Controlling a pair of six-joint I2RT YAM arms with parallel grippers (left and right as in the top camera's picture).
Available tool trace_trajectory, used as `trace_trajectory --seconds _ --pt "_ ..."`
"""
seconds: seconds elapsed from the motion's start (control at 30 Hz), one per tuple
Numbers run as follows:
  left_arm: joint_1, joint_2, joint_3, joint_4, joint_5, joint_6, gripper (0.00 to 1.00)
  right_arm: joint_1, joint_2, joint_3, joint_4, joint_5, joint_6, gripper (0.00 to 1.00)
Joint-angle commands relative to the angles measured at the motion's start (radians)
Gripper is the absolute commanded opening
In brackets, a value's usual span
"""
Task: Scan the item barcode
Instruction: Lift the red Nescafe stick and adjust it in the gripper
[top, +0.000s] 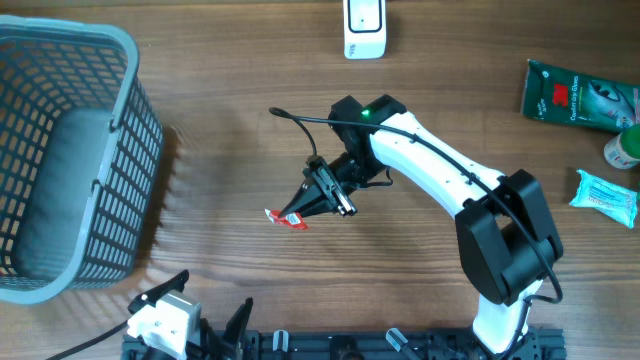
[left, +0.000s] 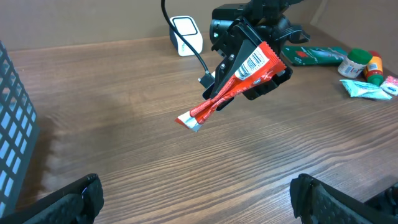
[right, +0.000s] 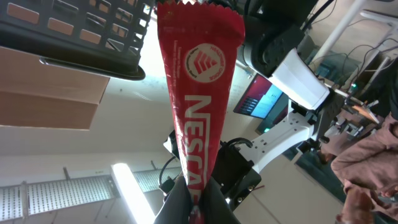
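While the right gripper (top: 305, 205) is pinched shut on one end of the red Nescafé sachet (top: 285, 217), held clear of the table (top: 230, 90) at mid-frame overhead, the left gripper (left: 198, 202) sits at the bottom edge, spread wide and empty. Judgement: turn the white barcode panel (left: 252, 61) squarely toward the white scanner (top: 364, 28) at top centre, foil flat, grip clear of the bars. Legible: white "NESCA" lettering under a round emblem (right: 202, 62) in the right wrist view; barcode digits too small to read.

One sachet (left: 239, 82), one basket (top: 70, 36), perhaps two bottles (left: 359, 62)
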Motion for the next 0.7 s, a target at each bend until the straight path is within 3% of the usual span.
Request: trace_trajectory --seconds 0.0,0.5,0.67 --pt "-0.002 -0.007 -0.001 0.0 0.009 -0.009 1.0 0.0 -0.021 0.018 0.002 -0.036 0.014 0.04" --pt "-0.002 -0.007 -0.001 0.0 0.009 -0.009 1.0 0.0 -0.021 0.018 0.017 -0.037 0.003 0.04" --pt "-0.002 -0.007 -0.001 0.0 0.009 -0.009 1.0 0.0 -0.021 0.018 0.013 -0.124 -0.172 0.04"
